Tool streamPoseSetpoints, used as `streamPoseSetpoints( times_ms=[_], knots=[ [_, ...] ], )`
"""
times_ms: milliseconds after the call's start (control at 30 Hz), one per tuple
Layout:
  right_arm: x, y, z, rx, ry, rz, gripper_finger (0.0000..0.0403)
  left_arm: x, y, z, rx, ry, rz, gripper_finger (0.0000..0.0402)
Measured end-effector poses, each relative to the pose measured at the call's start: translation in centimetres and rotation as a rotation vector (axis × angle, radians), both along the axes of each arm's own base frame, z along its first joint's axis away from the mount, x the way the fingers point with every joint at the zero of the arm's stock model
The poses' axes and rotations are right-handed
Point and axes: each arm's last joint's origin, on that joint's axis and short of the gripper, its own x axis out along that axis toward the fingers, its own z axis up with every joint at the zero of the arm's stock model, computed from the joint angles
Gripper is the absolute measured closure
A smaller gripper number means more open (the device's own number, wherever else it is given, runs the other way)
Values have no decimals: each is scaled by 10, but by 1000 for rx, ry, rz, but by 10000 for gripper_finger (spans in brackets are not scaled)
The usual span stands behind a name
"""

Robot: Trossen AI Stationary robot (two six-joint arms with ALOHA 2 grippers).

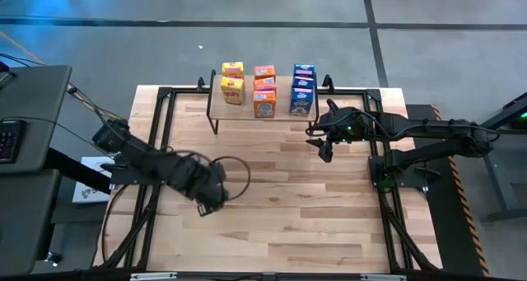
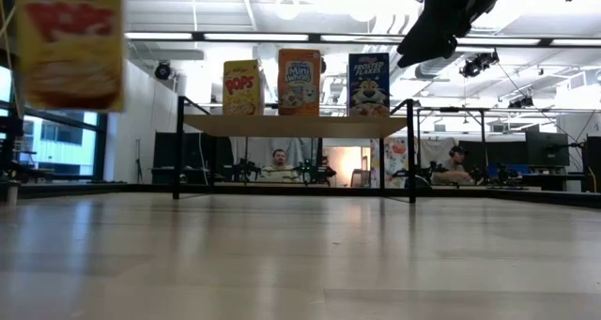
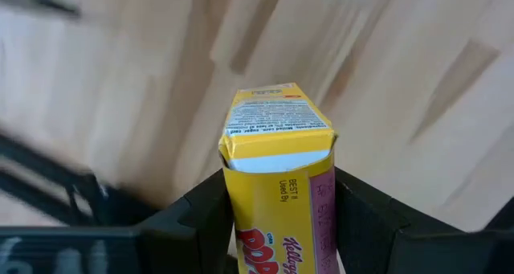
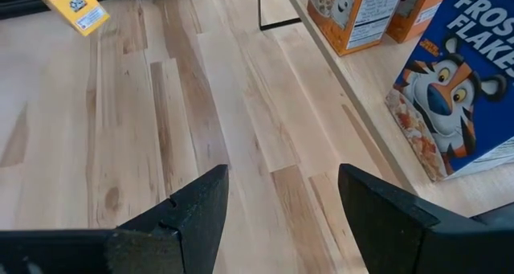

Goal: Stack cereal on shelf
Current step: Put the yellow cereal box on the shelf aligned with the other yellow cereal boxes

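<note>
Overhead and table-level views of a two-arm robot at a wooden table [image 1: 272, 207]. A small shelf [image 1: 247, 110] with a light wood top and thin black legs stands at the far edge of the table, near its middle.

On the shelf, the cereal boxes stand in three columns running from near to far. The yellow boxes [image 1: 233, 90] are on the left, two in number. The orange boxes [image 1: 264, 104] are in the middle, three in number. The blue boxes [image 1: 301, 100] are on the right, three in number. In the low view the front box of each column faces the camera: yellow [image 2: 242, 87], orange [image 2: 299, 81] and blue [image 2: 368, 83].

The left gripper [image 1: 207, 200] is over the left-centre of the table, well apart from the shelf. Its jaws are narrow and clamp a third yellow box [image 3: 277, 186] between the two dark fingers [image 3: 205, 218], one on each long side of the box. The box shows its printed end flap toward the wrist camera. In the low view this held box [image 2: 70, 43] appears at the upper left, clear of the tabletop.

The right gripper [image 1: 326, 153] hangs just beside the right end of the shelf, on its near side, above the table. Its jaws stand partly apart and hold nothing; bare wood shows between the fingers [image 4: 197, 214].

Two people sit in the room beyond the table.
</note>
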Motion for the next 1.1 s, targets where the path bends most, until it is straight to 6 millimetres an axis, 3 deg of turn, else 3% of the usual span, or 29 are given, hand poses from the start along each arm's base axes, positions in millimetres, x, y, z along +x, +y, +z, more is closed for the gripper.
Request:
streamPoseSetpoints(
  times_ms=[567, 867, 1100],
  knots=[
    [0, 0, 0, 14, -3, -10, 173, 34, 93, 51, 90, -79, -344, 232],
    [0, 0, 0, 14, -3, -11, 173, 34, 155, 78, 310, -34, -459, 232],
    [0, 0, 0, 14, -3, -11, 173, 25, 197, 92, 366, 11, -502, 232]
  ],
)
